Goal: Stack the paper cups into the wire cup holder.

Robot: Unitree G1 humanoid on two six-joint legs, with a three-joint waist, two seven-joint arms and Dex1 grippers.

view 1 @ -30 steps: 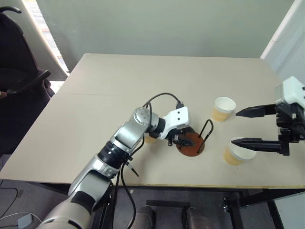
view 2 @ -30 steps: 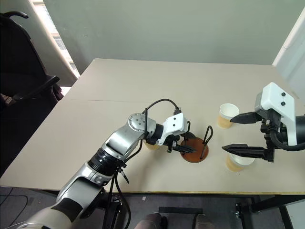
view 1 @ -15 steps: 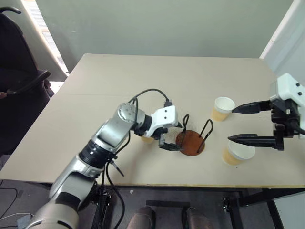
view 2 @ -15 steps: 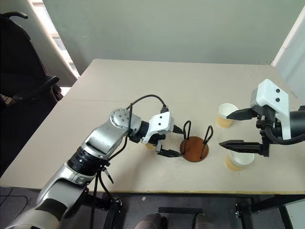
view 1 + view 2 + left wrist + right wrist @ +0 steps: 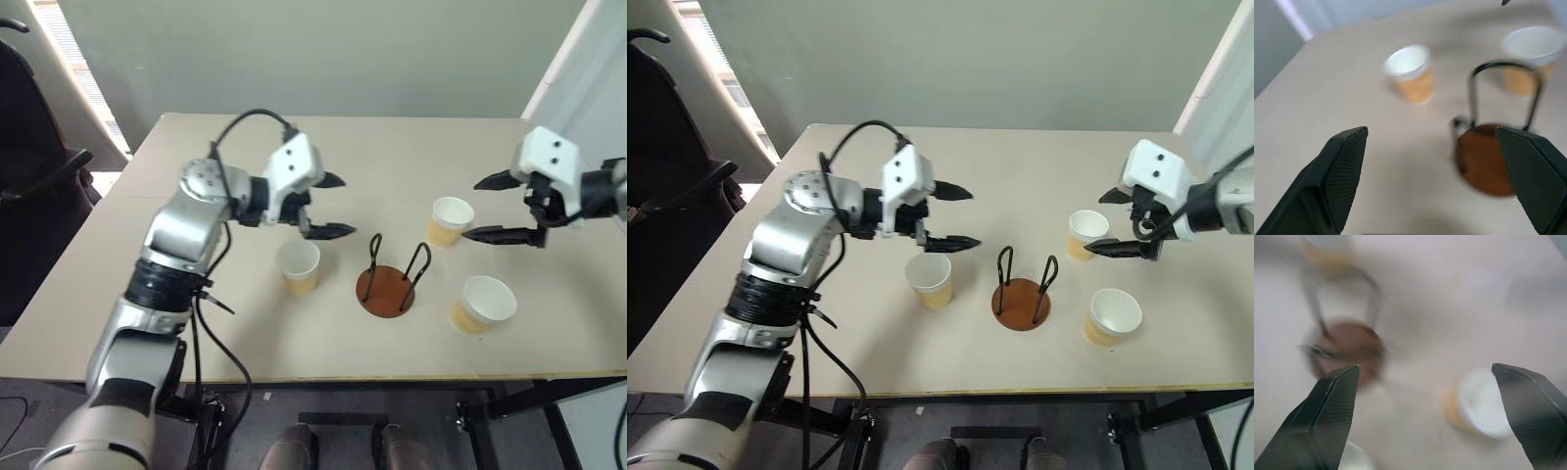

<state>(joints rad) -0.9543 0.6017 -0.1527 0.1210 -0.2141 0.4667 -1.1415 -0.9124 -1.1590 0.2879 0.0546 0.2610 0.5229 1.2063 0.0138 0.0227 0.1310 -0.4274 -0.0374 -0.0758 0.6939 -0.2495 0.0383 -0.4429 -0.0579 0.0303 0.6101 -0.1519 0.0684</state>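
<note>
Both hands are open, and only the left hand has lifted; three paper cups remain outside the empty wire cup holder.

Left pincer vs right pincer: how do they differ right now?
The left pincer hovers above and behind the cup left of the wire cup holder; the right pincer brackets the far right cup, one finger behind it, one in front. The left points rightward, the right leftward. Both are open wide, empty, off the table.
</note>
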